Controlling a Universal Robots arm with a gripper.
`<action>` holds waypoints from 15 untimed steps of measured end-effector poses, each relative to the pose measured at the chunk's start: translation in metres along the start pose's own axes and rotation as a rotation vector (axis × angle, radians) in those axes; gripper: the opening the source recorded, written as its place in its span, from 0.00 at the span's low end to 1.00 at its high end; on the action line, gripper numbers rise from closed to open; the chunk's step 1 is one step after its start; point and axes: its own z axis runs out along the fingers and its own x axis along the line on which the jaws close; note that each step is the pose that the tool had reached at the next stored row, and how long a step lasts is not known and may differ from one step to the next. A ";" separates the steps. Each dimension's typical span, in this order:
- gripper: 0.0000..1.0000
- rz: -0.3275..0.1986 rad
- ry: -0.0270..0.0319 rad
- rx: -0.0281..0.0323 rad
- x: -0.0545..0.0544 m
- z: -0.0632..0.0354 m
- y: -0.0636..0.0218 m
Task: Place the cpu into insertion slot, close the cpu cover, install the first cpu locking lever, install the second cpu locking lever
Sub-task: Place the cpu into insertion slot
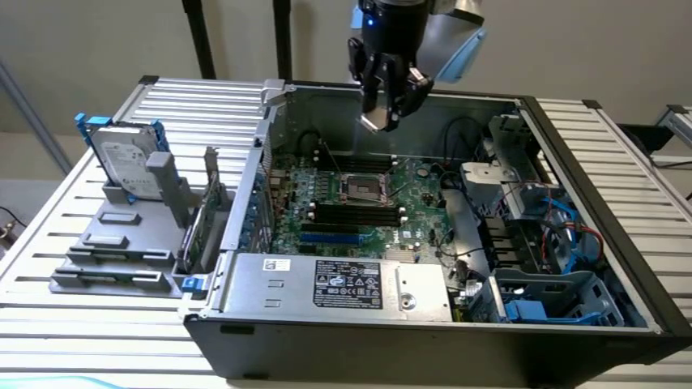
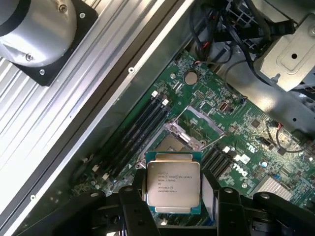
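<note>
**A pale tan-silver, flat square cpu (image 2: 173,183) is held pinched between the fingers of the black gripper (image 1: 385,115), above an open dark metal computer case (image 1: 433,348).**
The chip is gripped by two opposite edges, with its printed face exposed, and is kept clear of the green motherboard (image 1: 416,190). The insertion slot (image 1: 362,188), a small dark square socket with a thin metal rim, is seen well below the gripper with its centre exposed. Long black memory slots (image 1: 343,215) are set just beside the socket.

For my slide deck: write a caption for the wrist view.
Gripper holding the chip over the green board, with the socket below.
</note>
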 end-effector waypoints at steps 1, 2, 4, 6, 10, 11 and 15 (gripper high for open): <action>0.54 0.018 -0.0012 -0.0008 0.000 0.0011 -0.0001; 0.54 0.036 -0.0023 -0.0016 0.000 0.0022 -0.0002; 0.54 0.072 -0.0045 -0.0030 0.000 0.0048 -0.0003; 0.54 0.108 -0.0064 -0.0039 0.000 0.0071 -0.0005; 0.54 0.182 -0.0100 -0.0050 -0.001 0.0115 -0.0008; 0.54 0.200 -0.0109 -0.0052 -0.001 0.0125 -0.0008; 0.54 0.270 -0.0130 -0.0035 -0.001 0.0162 -0.0011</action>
